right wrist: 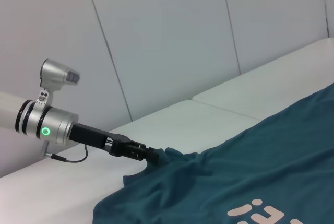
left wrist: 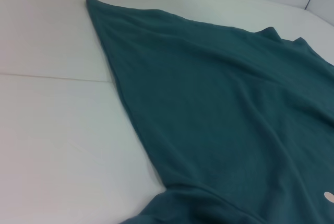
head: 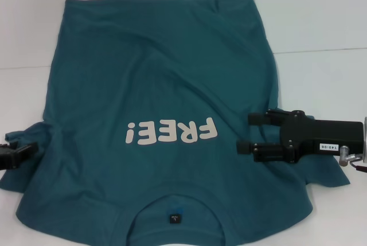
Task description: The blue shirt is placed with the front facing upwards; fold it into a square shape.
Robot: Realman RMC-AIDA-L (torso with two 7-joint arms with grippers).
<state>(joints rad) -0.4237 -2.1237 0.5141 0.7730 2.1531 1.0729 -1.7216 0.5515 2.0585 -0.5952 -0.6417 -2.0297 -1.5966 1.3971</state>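
Note:
The blue shirt [head: 166, 74] lies spread front-up on the white table [head: 321, 22], collar and dark neck label [head: 174, 218] nearest me, hem at the far side. The off-white "FREE!" lettering [head: 172, 132] sits mid-chest. My left gripper [head: 23, 151] is at the shirt's left sleeve. The right wrist view shows it [right wrist: 152, 155] closing on the sleeve fabric, which bunches up at its tip. My right gripper [head: 248, 133] is open and empty, hovering over the shirt's right side near the right sleeve, fingers pointing toward the lettering. The left wrist view shows the shirt's body [left wrist: 219, 104], part of a sleeve and bare table.
Bare white table [left wrist: 57, 130] lies to the left, right and beyond the hem, with a seam line [head: 321, 51] across it. A white panelled wall [right wrist: 172, 36] stands behind the left arm [right wrist: 52, 125].

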